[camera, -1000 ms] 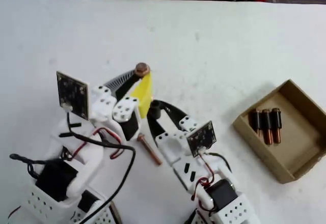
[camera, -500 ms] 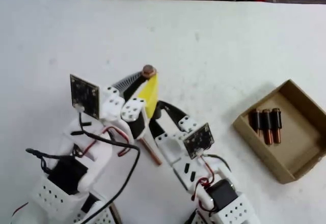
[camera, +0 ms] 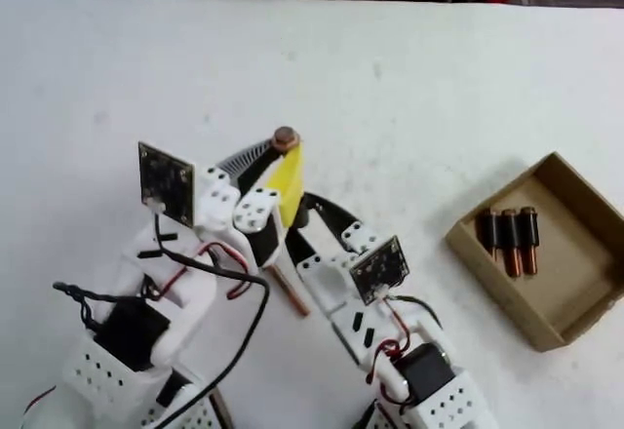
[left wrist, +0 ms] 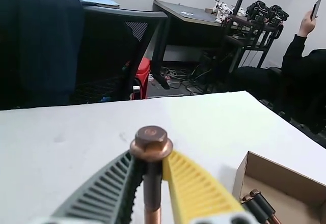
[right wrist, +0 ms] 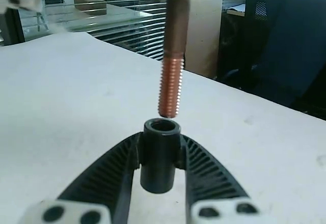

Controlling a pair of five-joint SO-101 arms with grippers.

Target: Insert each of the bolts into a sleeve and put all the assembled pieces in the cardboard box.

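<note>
- Done: three assembled pieces [camera: 508,239] lie in the cardboard box [camera: 575,253].
- Pending: left hand [left wrist: 151,159] pinches a bolt [left wrist: 151,141] just above the sleeve [right wrist: 161,167], which the right hand [right wrist: 161,146] grips; not yet inserted.

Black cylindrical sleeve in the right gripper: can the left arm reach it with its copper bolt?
Probably yes: the copper bolt hangs just above the black cylindrical sleeve, its top open, nothing between.
</note>
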